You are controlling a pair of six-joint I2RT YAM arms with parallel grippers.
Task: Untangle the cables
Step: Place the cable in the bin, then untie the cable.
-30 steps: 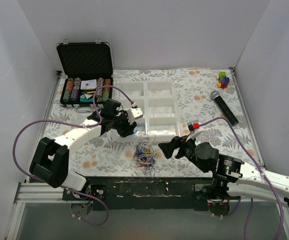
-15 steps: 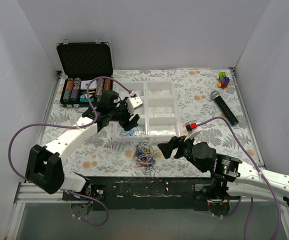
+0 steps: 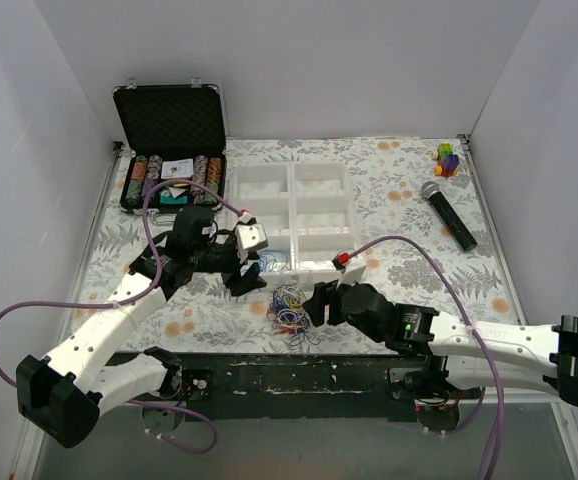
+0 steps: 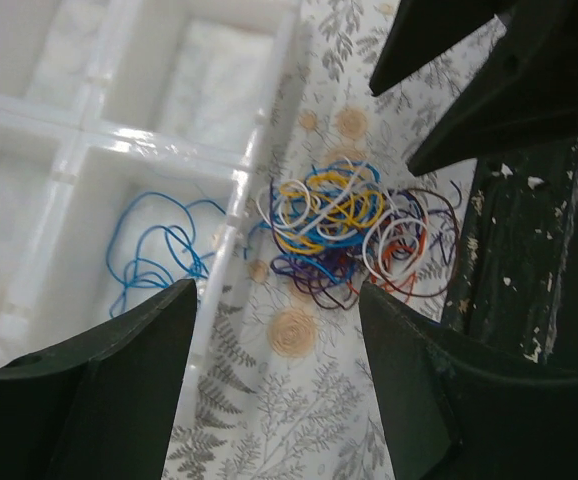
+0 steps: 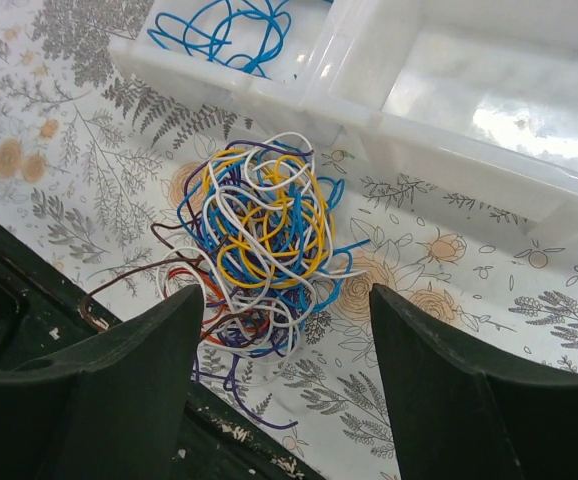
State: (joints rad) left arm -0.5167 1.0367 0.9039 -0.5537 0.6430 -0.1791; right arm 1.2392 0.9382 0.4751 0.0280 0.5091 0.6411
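Observation:
A fist-sized tangle of cables (image 3: 290,306) in blue, yellow, white, purple and red lies on the floral cloth near the front edge; it also shows in the left wrist view (image 4: 344,228) and the right wrist view (image 5: 259,240). Loose blue cables (image 4: 154,250) lie in the near-left compartment of the white tray (image 3: 324,262), also seen in the right wrist view (image 5: 219,25). My left gripper (image 3: 247,272) is open and empty just left of the tangle. My right gripper (image 3: 314,303) is open and empty beside the tangle's right side.
An open black case of poker chips (image 3: 169,150) stands at the back left. A microphone (image 3: 449,213) and a small coloured toy (image 3: 448,158) lie at the back right. The dark front rail (image 3: 299,375) runs just below the tangle.
My left gripper has pulled up from the tray. My right gripper has moved left, up to the tangle. The blue cables now lie in the tray.

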